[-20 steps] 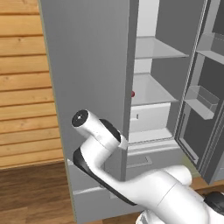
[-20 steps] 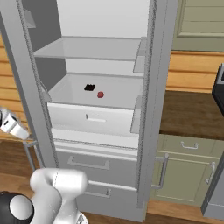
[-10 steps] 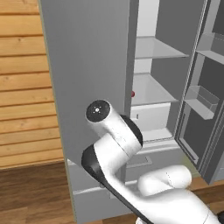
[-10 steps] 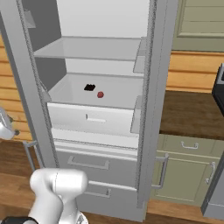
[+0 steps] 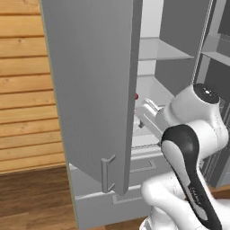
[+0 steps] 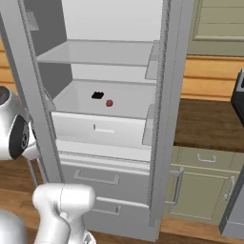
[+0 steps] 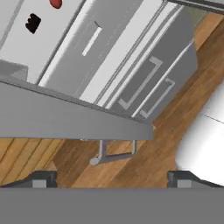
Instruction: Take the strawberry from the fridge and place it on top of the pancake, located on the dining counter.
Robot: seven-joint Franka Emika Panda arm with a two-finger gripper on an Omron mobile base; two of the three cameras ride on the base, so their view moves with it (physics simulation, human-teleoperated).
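Observation:
The fridge [image 6: 167, 95] stands open, with its left door [image 5: 90, 90] swung out toward me. The strawberry [image 6: 109, 103], a tiny red berry, lies on the glass shelf above the white inner drawer next to a small flat black object [image 6: 97, 95]. It also peeks past the door edge as the strawberry [image 5: 136, 96], and at the top edge of the hand view as the strawberry [image 7: 55, 3]. My gripper [image 7: 111, 178] is open and empty, looking over the door's lower edge and handle [image 7: 109, 153], well short of the berry. The pancake and the dining counter are out of view.
Two bottom drawers [image 6: 95, 178] with bar handles sit under the inner drawer. The right fridge door with shelves [image 5: 218, 54] stands open. A dark countertop [image 6: 205, 124] over olive-green cabinets [image 6: 200, 190] lies right of the fridge. A wood-plank wall [image 5: 22, 90] is on the left.
My arm has swung rightward and up, from in front of the left door toward the fridge opening. The gripper stays open. Strawberry and black object have not moved.

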